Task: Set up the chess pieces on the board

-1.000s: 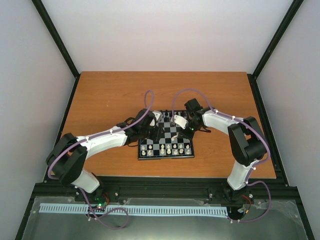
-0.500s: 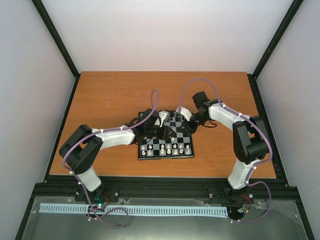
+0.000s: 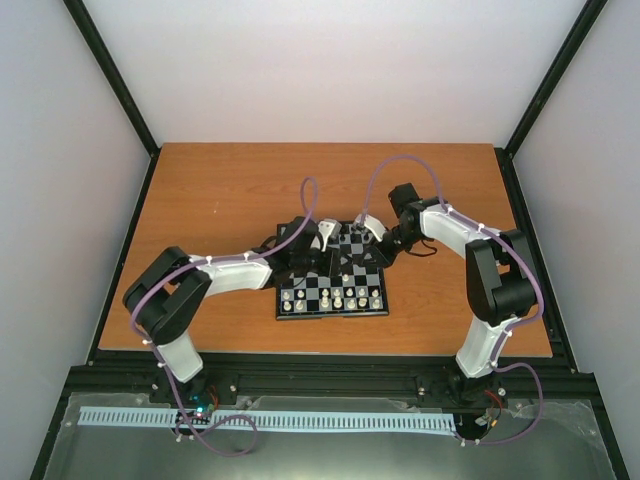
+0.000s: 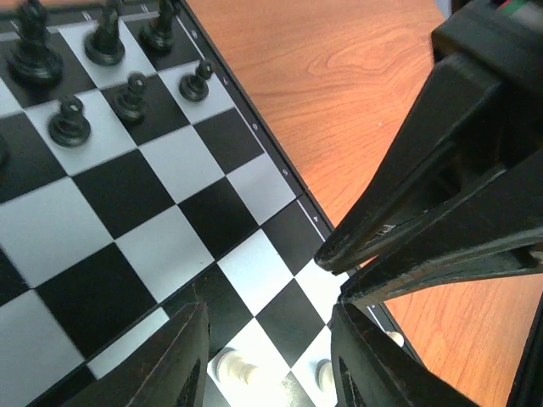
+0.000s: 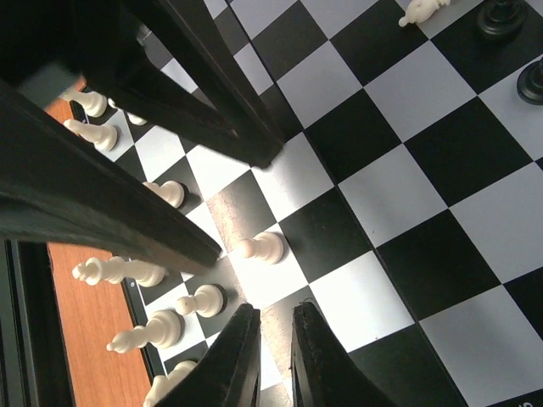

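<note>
top view, board: you are looking at the board [image 3: 350, 278] lying mid-tabletop [image 3: 220, 190], just ahead of both arm bases.
top view, white chessmen [image 3: 330, 298]: standing along the near rows; the far end is hiding under the arms.
top view, pincers: the left pincer [image 3: 318, 240] and the right pincer [image 3: 366, 227] are both hanging over the far half of the board, near each other.
left wrist, left pincer: released, its fingers [image 4: 182, 356] standing apart, nothing between them but white men on the squares below.
left wrist, black chessmen [image 4: 131, 95]: standing upright in the corner rows by the board's edge.
right wrist, right pincer: clenched to a thin slit, grasping nothing you can see.
right wrist, white pawn [image 5: 263, 247]: sitting just ahead of the right tips and looking one square out from its row.
right wrist, stray white piece [image 5: 422, 10]: lying on its side beside the black men.
step: you are looking mid-setup, tidying strays on a mostly filled board.
next: you are needing one pincer over a stray, jaws straddling it, neighbours untouched.
</note>
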Motion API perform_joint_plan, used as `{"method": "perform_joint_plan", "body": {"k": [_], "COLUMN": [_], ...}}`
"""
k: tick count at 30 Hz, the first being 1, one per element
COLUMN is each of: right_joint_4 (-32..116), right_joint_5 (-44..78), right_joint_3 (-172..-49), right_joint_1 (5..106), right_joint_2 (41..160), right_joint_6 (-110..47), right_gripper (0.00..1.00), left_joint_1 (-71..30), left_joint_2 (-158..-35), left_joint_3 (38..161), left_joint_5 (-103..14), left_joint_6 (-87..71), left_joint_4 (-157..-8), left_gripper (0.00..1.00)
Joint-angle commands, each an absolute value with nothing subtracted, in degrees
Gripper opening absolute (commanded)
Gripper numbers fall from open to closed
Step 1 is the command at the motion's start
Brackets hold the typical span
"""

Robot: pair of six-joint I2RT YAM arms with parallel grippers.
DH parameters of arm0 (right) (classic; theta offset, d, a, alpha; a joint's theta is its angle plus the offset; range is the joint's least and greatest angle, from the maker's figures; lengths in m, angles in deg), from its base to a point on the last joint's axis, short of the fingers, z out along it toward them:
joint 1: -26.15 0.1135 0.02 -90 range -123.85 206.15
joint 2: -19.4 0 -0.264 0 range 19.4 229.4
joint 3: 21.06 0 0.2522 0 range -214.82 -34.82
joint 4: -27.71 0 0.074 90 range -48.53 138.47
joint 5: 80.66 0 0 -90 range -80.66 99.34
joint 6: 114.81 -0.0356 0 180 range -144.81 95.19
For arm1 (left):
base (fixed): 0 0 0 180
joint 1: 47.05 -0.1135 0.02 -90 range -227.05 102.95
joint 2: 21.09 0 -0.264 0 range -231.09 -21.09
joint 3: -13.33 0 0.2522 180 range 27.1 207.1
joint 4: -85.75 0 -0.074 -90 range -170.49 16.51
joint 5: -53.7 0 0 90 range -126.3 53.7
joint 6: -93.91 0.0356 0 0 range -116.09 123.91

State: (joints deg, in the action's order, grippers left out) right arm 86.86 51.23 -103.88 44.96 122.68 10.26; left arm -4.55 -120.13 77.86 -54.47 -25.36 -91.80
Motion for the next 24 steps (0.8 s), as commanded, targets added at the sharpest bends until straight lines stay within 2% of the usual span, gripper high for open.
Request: {"method": "perform_joint_plan", "body": {"k": [1,5,8,15,24], "right_joint_4": [88.17,87.89,87.26,87.82,91.19], "right_joint_5": [52.89,52.19,50.92,46.69,44.85], "right_joint_3": [-104.82,-104.69,-104.50,-102.68,-97.64], "right_joint_1": [44.22,43.92,43.99,43.85,43.90], "right_joint_2": [122.04,119.20,117.28,110.07,90.95], "right_joint_6": [10.93,10.55,9.90,8.29,3.64], "right_gripper": [0.13,0.14,0.14,0.18,0.24], "left_joint_1": [-5.58,-6.46,-6.87,-6.88,-6.93], "left_joint_2": [-111.69,-106.61,-107.95,-115.89,-123.73], "left_joint_3": [78.32,81.01,83.59,88.33,92.43], "left_joint_5": [-49.28,-40.30,-36.16,-32.25,-30.64], "left_joint_6": [-22.35,-19.75,-18.44,-19.89,-21.22], "left_joint_4": [-88.32,-78.51,-72.25,-67.65,-67.94], "left_gripper": [0.43,0.46,0.39,0.25,0.23]}}
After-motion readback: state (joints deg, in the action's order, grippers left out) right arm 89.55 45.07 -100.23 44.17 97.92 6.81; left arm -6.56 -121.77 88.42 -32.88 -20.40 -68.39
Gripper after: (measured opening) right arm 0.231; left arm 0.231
